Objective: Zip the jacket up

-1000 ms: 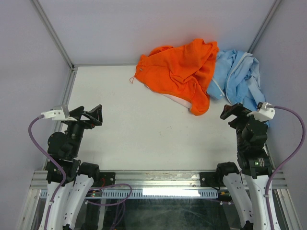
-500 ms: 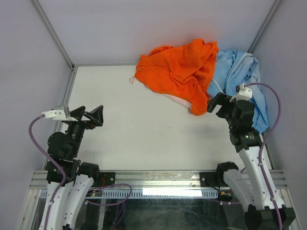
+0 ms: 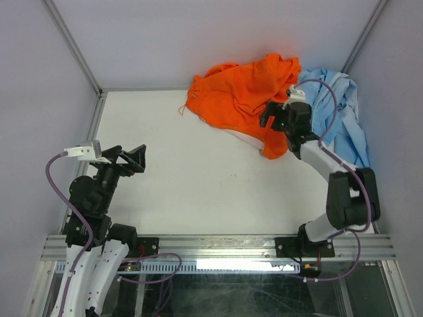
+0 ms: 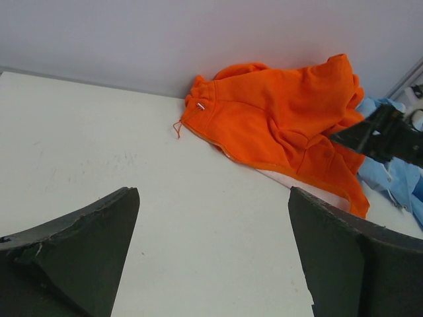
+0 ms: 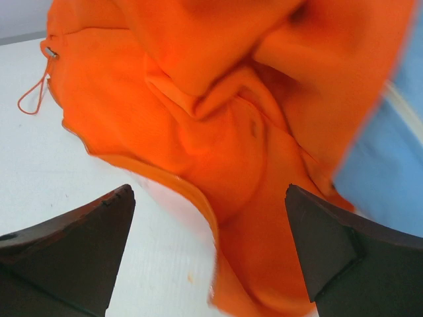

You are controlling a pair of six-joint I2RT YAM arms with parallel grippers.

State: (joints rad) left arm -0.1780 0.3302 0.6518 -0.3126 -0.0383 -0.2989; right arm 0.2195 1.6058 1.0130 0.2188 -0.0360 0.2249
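The jacket point(image 3: 241, 105) is bright orange and soft. It lies in a crumpled heap at the far edge of the table point(image 3: 178, 185), at about 1 o'clock in the view from above. It is bunched in big folds, so the zipper cannot be made out. A thin orange string point(image 3: 182, 109) loops out from its 9 o'clock side. A pale strip of lining point(image 3: 241, 137) peeks out along its near edge, at about 6 o'clock.

A light blue garment point(image 3: 334, 112) lies touching the jacket on its 3 o'clock side, pushed into the far corner.

The right gripper point(image 3: 272, 116) is right over the jacket's 3 o'clock part, near where orange meets blue. Its two fingers point(image 5: 73, 244) stand wide apart and hold nothing. In its own camera the orange folds point(image 5: 218, 119) fill only part of the gap between them. I cannot tell if the fingers touch the cloth. The right arm is stretched far out. It rises from its base at 5 o'clock, bends at the elbow by the table's right edge, then reaches toward 11 o'clock to the jacket.

The left gripper point(image 3: 137, 160) is well apart from the jacket, at about 8 o'clock. It is spread wide too, with nothing in it, above bare table. The left arm is folded up close to its base. Its fingers point toward 2 o'clock, at the jacket point(image 4: 284, 125).
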